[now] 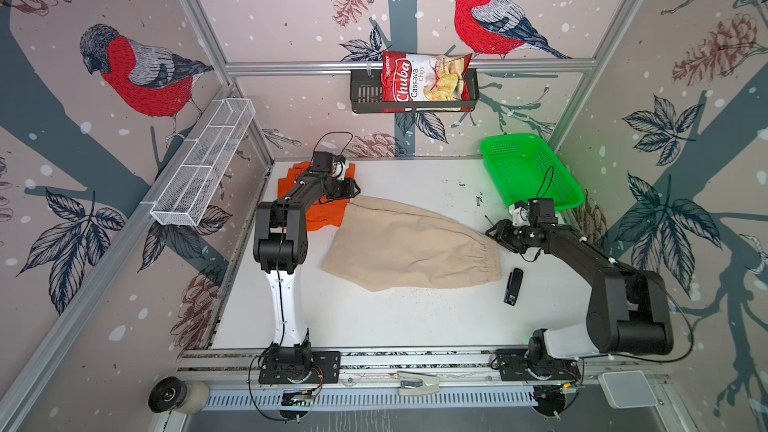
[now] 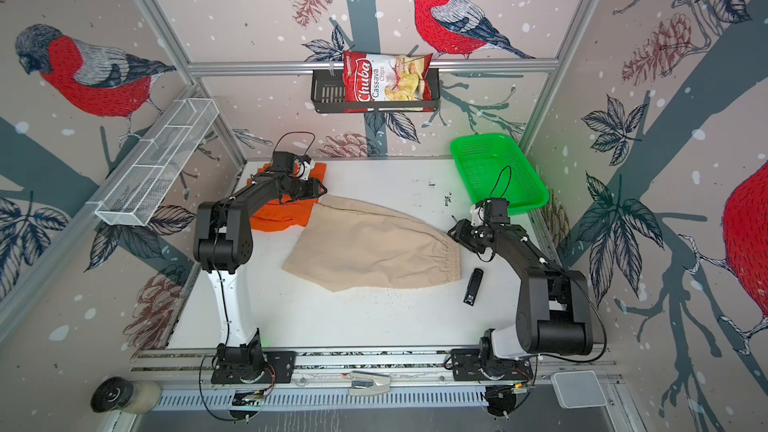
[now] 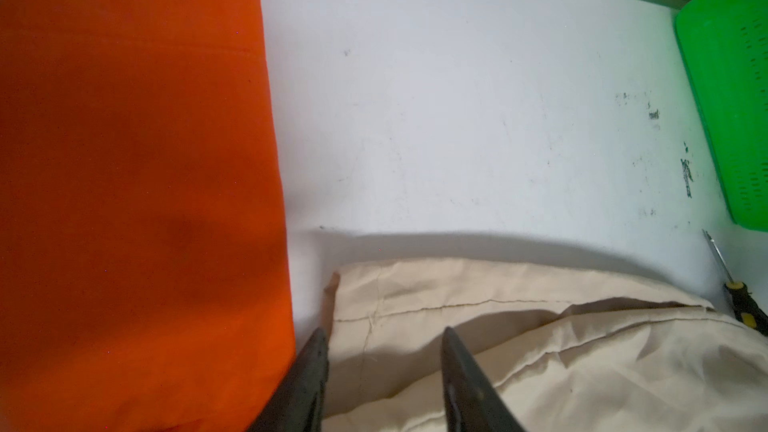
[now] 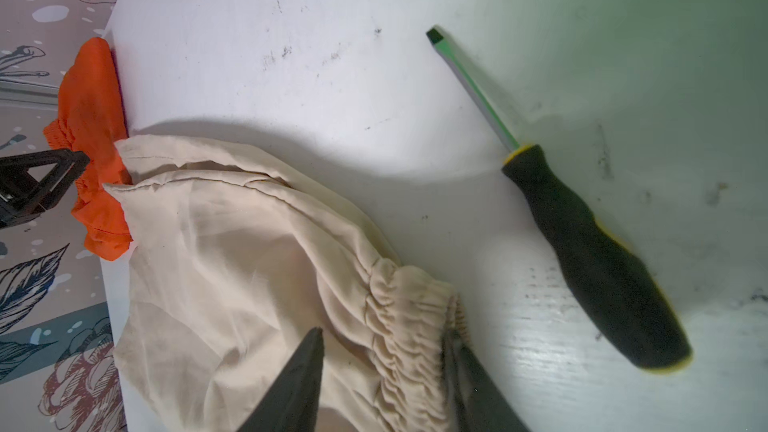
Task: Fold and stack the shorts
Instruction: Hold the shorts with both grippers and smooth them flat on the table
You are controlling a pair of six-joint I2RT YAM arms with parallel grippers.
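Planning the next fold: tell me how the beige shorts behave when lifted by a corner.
Probably floppy: the beige shorts lie in soft wrinkles, so the rest would likely sag. Likely light; the cloth looks thin. A push would probably bunch them rather than slide them, and the gathered waistband looks the firmest place to grip.

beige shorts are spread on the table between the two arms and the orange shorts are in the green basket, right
Not quite: the orange shorts are not in the green basket but on the table, at its back left corner, as both top views show. The beige shorts are as you say.
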